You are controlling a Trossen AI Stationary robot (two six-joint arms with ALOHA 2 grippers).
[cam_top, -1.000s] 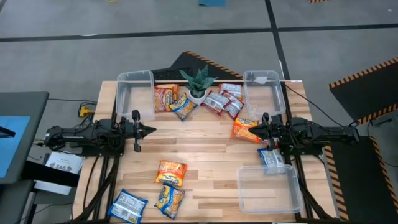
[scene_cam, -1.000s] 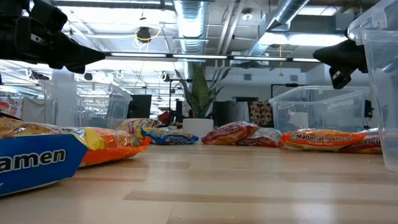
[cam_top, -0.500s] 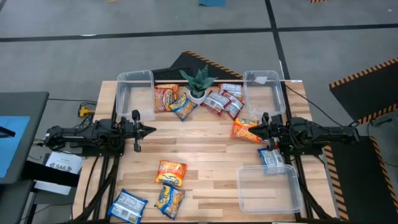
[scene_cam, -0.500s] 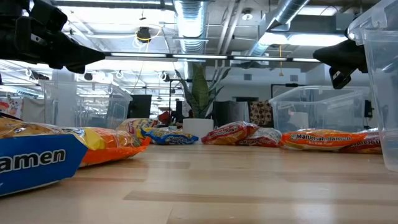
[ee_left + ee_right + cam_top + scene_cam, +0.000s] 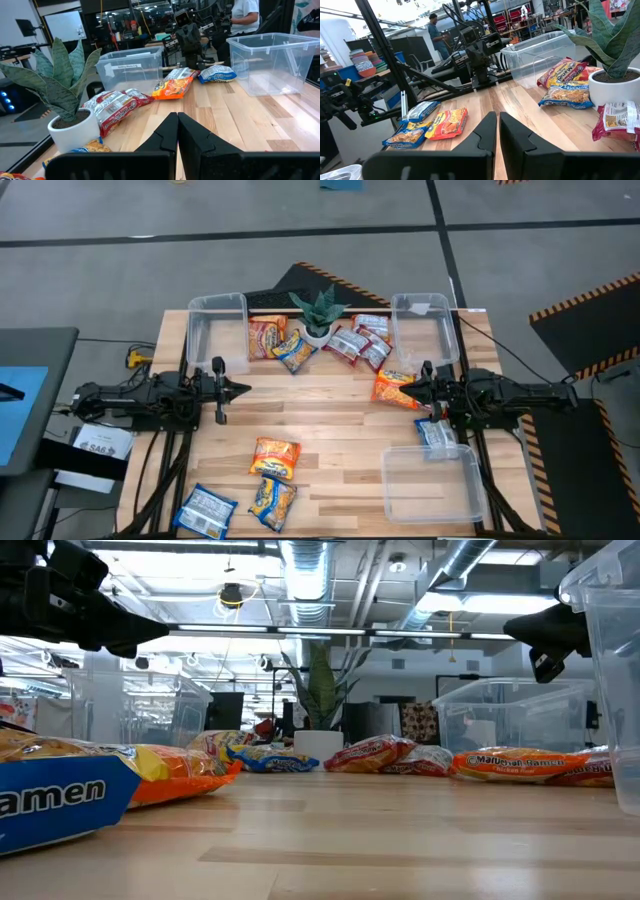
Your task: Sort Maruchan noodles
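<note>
Ramen packets lie flat in groups on the wooden table: red and yellow ones by the potted plant (image 5: 318, 315) at the far edge, an orange packet (image 5: 393, 388) just ahead of my right gripper, a blue-and-white one (image 5: 436, 434) under the right arm, and orange, yellow and blue ones (image 5: 273, 457) near the near edge. My left gripper (image 5: 244, 389) hovers shut at the table's left, pointing right. My right gripper (image 5: 407, 389) hovers shut at the table's right, pointing left, above the orange packet's edge.
Three clear bins stand on the table: one far left (image 5: 217, 330), one far right (image 5: 424, 327), one near right (image 5: 431, 482). The plant in its white pot stands among the far packets. Bare wood lies between the two grippers. People show in the room beyond.
</note>
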